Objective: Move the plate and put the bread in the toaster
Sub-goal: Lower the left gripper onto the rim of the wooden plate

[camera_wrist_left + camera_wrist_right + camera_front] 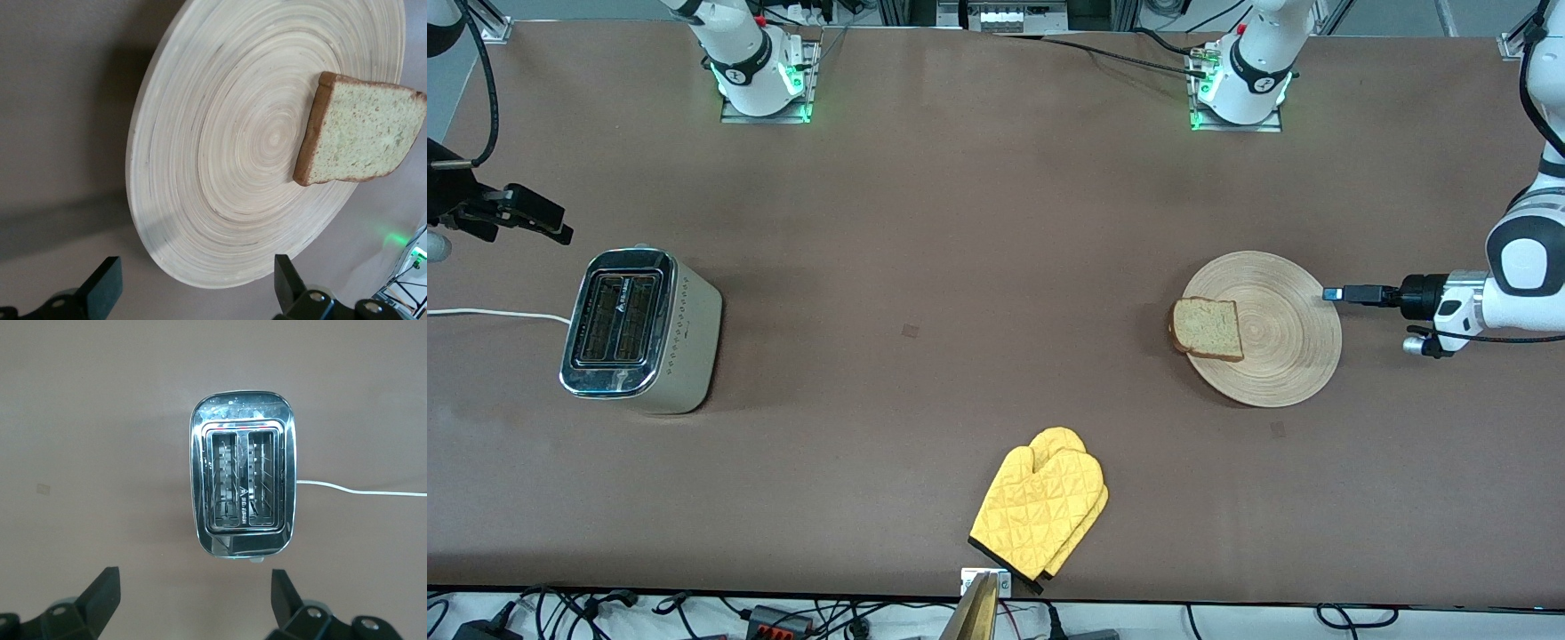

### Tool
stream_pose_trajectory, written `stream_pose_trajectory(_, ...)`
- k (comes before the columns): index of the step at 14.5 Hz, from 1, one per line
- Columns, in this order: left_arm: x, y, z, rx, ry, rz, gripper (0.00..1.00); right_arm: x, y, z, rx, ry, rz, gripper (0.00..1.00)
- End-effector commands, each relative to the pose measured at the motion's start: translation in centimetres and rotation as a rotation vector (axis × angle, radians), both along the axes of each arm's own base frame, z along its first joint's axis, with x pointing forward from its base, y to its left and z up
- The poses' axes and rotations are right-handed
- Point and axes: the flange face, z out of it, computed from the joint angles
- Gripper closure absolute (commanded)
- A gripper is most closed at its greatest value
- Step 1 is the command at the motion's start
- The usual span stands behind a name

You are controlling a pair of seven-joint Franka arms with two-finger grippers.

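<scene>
Quilted yellow mitt [1040, 510]; square bread [1208, 328] overhangs ring-grained wooden plate [1280, 356].

Even, bright overhead light, soft shadows, sharp pictures.
The brown surface [960, 222] is lit evenly from above in the front view; the toaster [640, 331] and the plate [1280, 356] cast only faint, short shadows. The toaster's chrome top carries glare and mirror-like reflections, strongest in the right wrist view. Green lamps glow at both arm bases and tint the surface near them; a green spot also shows blurred at the edge of the left wrist view. In that view a broad soft shadow band crosses the surface beside the plate, and the gripper fingers [100, 290] in both wrist views are dark and slightly out of focus.
</scene>
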Motion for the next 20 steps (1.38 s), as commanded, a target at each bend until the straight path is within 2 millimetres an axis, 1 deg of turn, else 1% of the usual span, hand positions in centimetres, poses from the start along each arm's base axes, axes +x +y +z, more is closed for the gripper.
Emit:
stream_pose_trajectory(1, -0.6, 0.6, -2.0, -0.066, -0.039, 0.011, 0.00, -0.6, 0.0, 0.7, -0.013, -0.010, 0.019, 0.00)
stream_pose_trajectory(3, -1.0, 1.2, -2.9, -0.080, -0.030, 0.037, 0.01, -0.6, 0.1, 0.7, -0.013, -0.010, 0.020, 0.00)
stream_pose_trajectory(5, -1.2, 1.1, -3.7, -0.092, -0.023, 0.048, 0.05, -0.6, 0.1, 0.7, -0.013, -0.010, 0.020, 0.00)
stream_pose_trajectory(6, -1.3, 1.0, -4.0, -0.096, -0.019, 0.053, 0.11, -0.6, 0.1, 0.7, -0.013, -0.010, 0.020, 0.00)
stream_pose_trajectory(9, -1.3, 1.0, -4.1, -0.095, -0.021, 0.057, 0.29, -0.7, 0.1, 0.6, -0.012, -0.005, 0.019, 0.00)
stream_pose_trajectory(10, -1.3, 0.9, -4.0, -0.097, -0.021, 0.060, 0.32, -0.6, 0.1, 0.6, -0.012, -0.007, 0.020, 0.00)
stream_pose_trajectory(11, -1.3, 0.9, -4.1, -0.098, -0.018, 0.065, 0.33, -0.6, 0.1, 0.6, -0.012, -0.007, 0.019, 0.00)
stream_pose_trajectory(13, -1.2, 0.8, -4.2, -0.111, -0.019, 0.080, 0.42, -0.7, 0.1, 0.6, -0.012, -0.005, 0.020, 0.00)
stream_pose_trajectory(14, -1.4, 0.9, -4.4, -0.116, -0.015, 0.085, 0.48, -0.7, 0.1, 0.6, -0.012, -0.005, 0.020, 0.00)
stream_pose_trajectory(16, -1.5, 1.2, -4.8, -0.131, -0.017, 0.099, 0.63, -0.7, 0.1, 0.6, -0.012, -0.005, 0.020, 0.00)
stream_pose_trajectory(18, -1.4, 1.4, -4.7, -0.144, -0.022, 0.116, 0.76, -0.7, 0.1, 0.6, -0.012, -0.005, 0.020, 0.00)
stream_pose_trajectory(20, -1.2, 1.4, -4.5, -0.146, -0.025, 0.115, 0.85, -0.7, 0.1, 0.4, -0.012, -0.002, 0.020, 0.00)
